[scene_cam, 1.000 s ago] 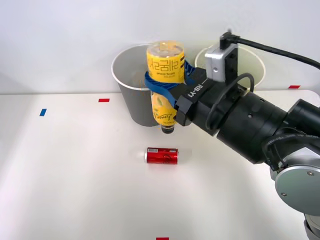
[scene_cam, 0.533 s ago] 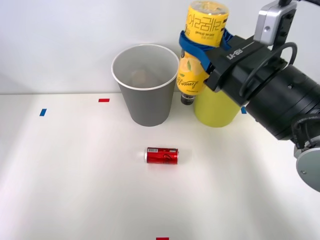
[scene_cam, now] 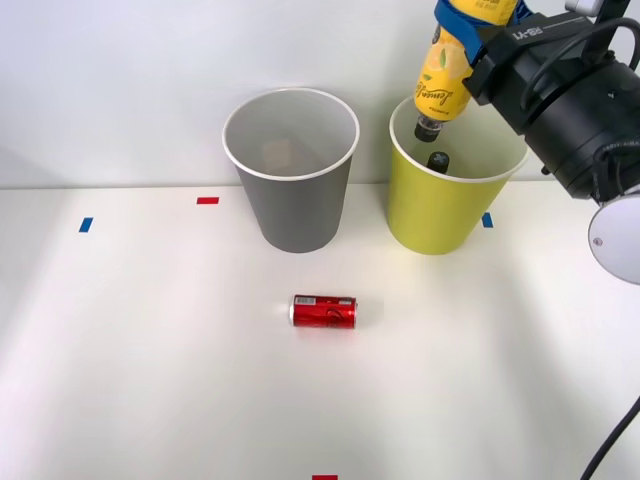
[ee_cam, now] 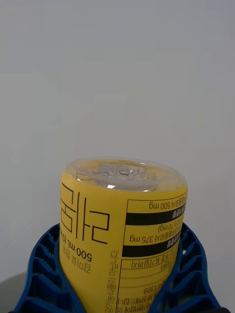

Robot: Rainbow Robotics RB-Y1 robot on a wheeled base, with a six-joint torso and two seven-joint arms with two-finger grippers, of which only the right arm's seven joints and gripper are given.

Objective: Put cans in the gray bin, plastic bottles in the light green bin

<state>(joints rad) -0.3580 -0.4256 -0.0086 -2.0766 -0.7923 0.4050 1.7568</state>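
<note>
Above the light green bin [scene_cam: 432,210]'s rim, the right end effector [scene_cam: 478,22] clamps the yellow-labelled bottle [scene_cam: 446,80] cap-down, clear of the rim.

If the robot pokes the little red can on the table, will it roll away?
Probably yes. The red soda can lies on its side on the smooth white table, so a nudge across its length would likely roll it. It looks small, likely light.

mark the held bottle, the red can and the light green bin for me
held bottle [scene_cam: 445,85], front view, yellow label near its neck
red can [scene_cam: 324,311], front view, middle of its side
light green bin [scene_cam: 432,215], front view, outer wall
</note>
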